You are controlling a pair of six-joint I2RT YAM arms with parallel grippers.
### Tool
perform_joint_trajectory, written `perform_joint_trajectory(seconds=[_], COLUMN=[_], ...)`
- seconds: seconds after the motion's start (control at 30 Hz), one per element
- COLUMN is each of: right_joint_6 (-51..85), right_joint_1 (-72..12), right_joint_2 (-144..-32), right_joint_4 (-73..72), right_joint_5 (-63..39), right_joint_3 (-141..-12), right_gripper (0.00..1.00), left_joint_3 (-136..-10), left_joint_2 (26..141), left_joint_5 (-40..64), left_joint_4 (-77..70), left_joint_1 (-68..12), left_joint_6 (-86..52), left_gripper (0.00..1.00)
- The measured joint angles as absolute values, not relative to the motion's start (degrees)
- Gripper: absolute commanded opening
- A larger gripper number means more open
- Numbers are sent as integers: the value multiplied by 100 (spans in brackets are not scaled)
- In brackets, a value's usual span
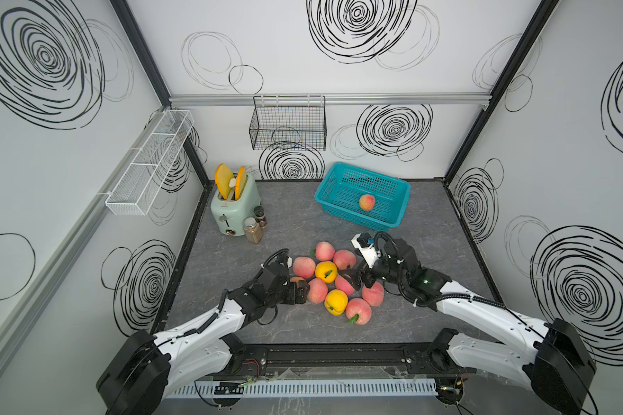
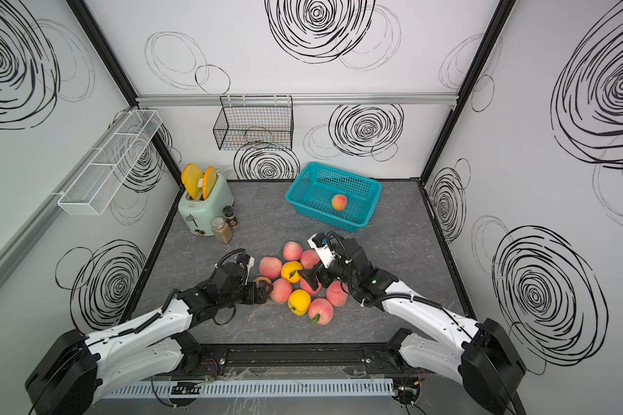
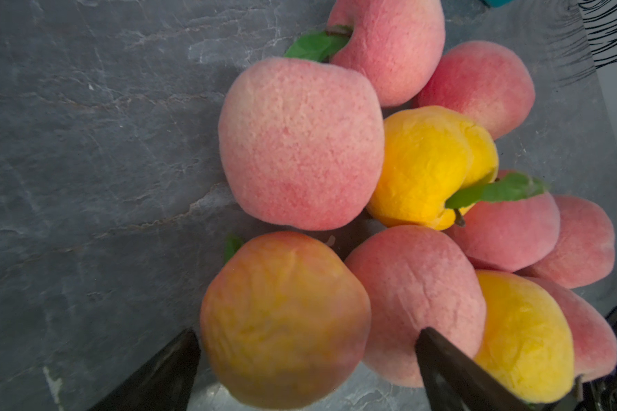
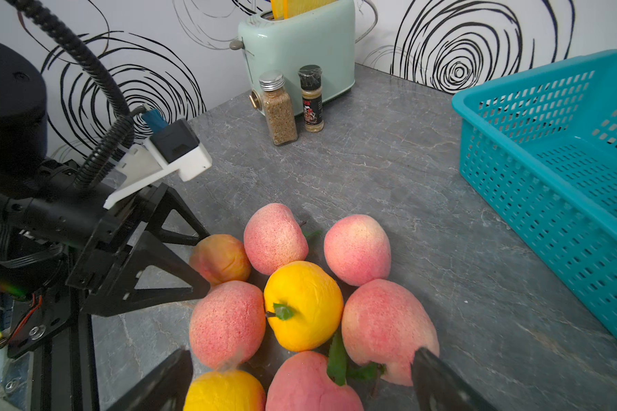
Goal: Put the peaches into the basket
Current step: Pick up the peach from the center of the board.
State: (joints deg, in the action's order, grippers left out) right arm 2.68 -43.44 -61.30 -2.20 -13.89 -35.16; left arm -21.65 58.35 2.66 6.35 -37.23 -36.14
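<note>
Left gripper [image 3: 309, 332]: jaws spread wide, straddling the orange-blush peach [image 3: 285, 320] at the 9 o'clock edge of the pile. One fingertip sits at that peach's outer flank. The other lies over the pink neighbour [image 3: 414, 306], which touches it. No squeeze shows and nothing is lifted.

Right gripper [image 4: 303, 352]: jaws also spread wide, low over the 3 o'clock side of the pile. A leafed pink peach [image 4: 310, 384] sits between the fingers. It holds nothing.

Peaches [image 1: 326, 272]: ten lie bunched and touching on the grey table [image 1: 295, 222], mid-field in both top views. An eleventh peach [image 1: 367, 202] lies inside the basket [image 1: 374, 181]. The basket stands at 1 o'clock from the pile, well apart from it. The toaster [image 1: 232, 208] and spice jars [image 1: 251, 230] stand at 10 o'clock, out of the path.

Handling (judgement):
- The fruit looks like light toy fruit with a matte, fuzzy skin, so friction should be good and crushing is unlikely.
- It is round, so it will roll if nudged, and a push on one peach will shift its neighbours.
- Take hold across the widest girth, with fingers on opposite flanks and clear of stem and leaf.
- For the orange-blush peach, the inner finger needs to drop into the seam with the pink neighbour, or it will pinch two at once.
</note>
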Motion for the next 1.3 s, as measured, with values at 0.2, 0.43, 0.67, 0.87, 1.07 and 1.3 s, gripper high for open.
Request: perform_joint_trajectory(seconds=[0.2,0.43,0.67,0.87,1.07,1.3], right_joint_6=[222,204,191,191,189,189], right_joint_1=[-4427,-4486,-4521,-4539,-4567,-4569], right_joint_2=[-6110,-6101,-6084,-6080,-6080,-6080], right_joint_4=[-235,-263,-268,-270,-298,-307], right_joint_5=[-1474,-1492,-1492,-1490,-1485,-1485], right_joint_3=[-3487,-3485,-3481,-3481,-3476,-3457], right_gripper=[99,99,99,99,99,99], left_joint_3=[-2165,-2165,-2165,-2165,-2165,-2165], left_joint_2=[5964,6195,6215,6331,6396,6405], left_joint_5=[202,165,121,99,93,99], left_joint_4=[510,456,456,451,445,386], left_joint_1=[-3723,-3723,-3723,-3723,-3721,-3699], left_joint_6=[-3625,-3629,-3651,-3649,-3649,-3621], left_gripper=[99,97,91,91,89,66])
